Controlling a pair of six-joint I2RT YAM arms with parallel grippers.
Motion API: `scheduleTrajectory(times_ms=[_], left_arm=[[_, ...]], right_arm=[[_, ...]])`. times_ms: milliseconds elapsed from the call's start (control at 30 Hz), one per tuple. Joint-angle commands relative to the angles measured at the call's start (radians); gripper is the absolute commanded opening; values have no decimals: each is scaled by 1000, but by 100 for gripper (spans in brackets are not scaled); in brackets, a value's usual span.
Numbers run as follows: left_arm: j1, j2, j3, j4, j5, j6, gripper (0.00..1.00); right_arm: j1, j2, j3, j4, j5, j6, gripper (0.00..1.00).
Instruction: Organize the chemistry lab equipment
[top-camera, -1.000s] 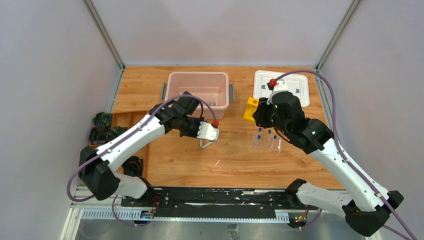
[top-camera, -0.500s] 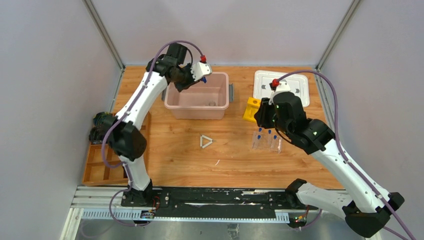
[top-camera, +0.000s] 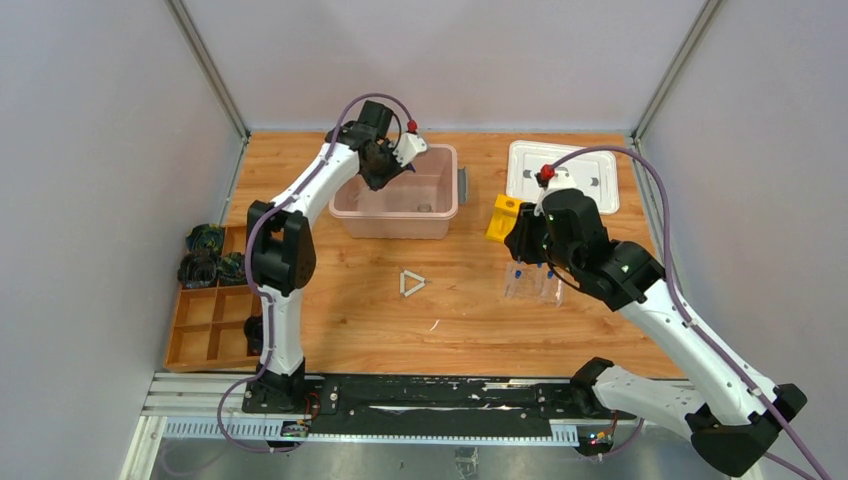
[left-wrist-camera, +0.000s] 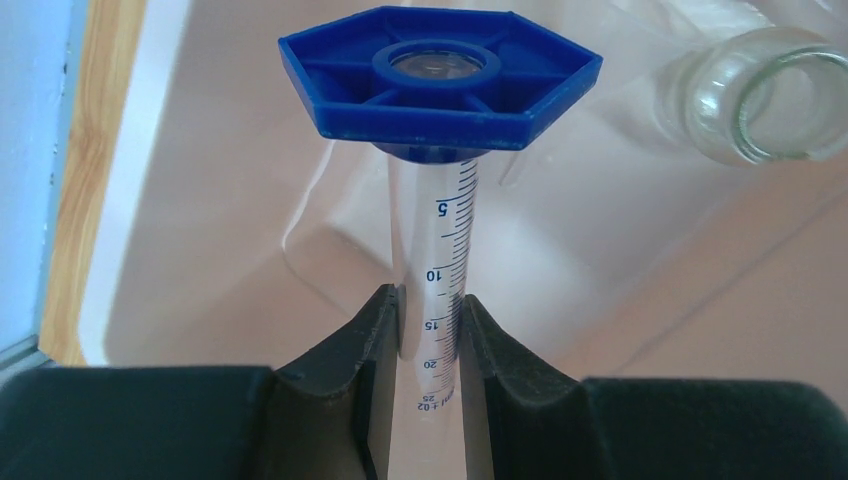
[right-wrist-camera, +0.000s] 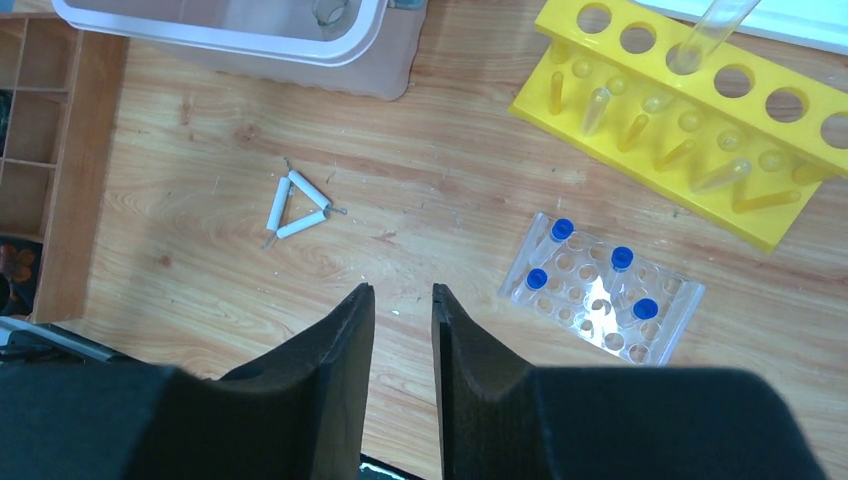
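Stowing: graduated cylinder (left-wrist-camera: 441, 235), clamped in left gripper (left-wrist-camera: 425, 302) above pink bin (top-camera: 395, 224), worktop's far edge.
Right gripper (right-wrist-camera: 402, 295): narrowly parted, empty, near clear rack (right-wrist-camera: 672, 330).
Next: lower cylinder beside beaker (left-wrist-camera: 760, 90), release.

Graduated cylinder (left-wrist-camera: 440, 262): scale numbers 5, 10, 15, 20, 25.

Back centre of table (top-camera: 350, 330): bin (top-camera: 395, 225), bottle (left-wrist-camera: 760, 95) lying inside, cylinder (left-wrist-camera: 440, 250) hanging over its floor. Back right: lid (top-camera: 600, 185). Between bin and lid, slightly nearer: tube rack (top-camera: 501, 218), three tubes on it. Just in front: vial rack (top-camera: 533, 283) with four vials (right-wrist-camera: 563, 228). Triangle (top-camera: 411, 284) in front of bin, left of vial rack. Tray (top-camera: 213, 322) at front-left edge.
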Motion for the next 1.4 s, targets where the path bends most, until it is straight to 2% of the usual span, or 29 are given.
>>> scheduleTrajectory(times_ms=[0, 133, 433, 600, 833, 967, 1133, 1367], left_arm=[[-1, -22, -88, 172, -62, -74, 0], [-1, -17, -142, 227, -103, -89, 5], [-1, 23, -175, 235, -121, -109, 17], [-1, 20, -135, 189, -124, -139, 45], [-1, -102, -128, 165, -57, -164, 90], [-1, -155, -77, 103, -32, -188, 99], [-1, -240, -27, 41, -56, -216, 100], [6, -374, -35, -27, -77, -231, 100]], right_arm=[[-10, 1, -20, 11, -43, 22, 34], [13, 13, -51, 43, -56, 48, 40], [87, 33, -83, 83, -15, 77, 40], [145, 66, -103, 102, 30, 83, 42], [224, 148, -107, 137, 87, 79, 43], [256, 206, -105, 171, 89, 70, 45], [296, 307, -64, 196, 77, 51, 45], [375, 438, -10, 244, 95, 31, 50]])
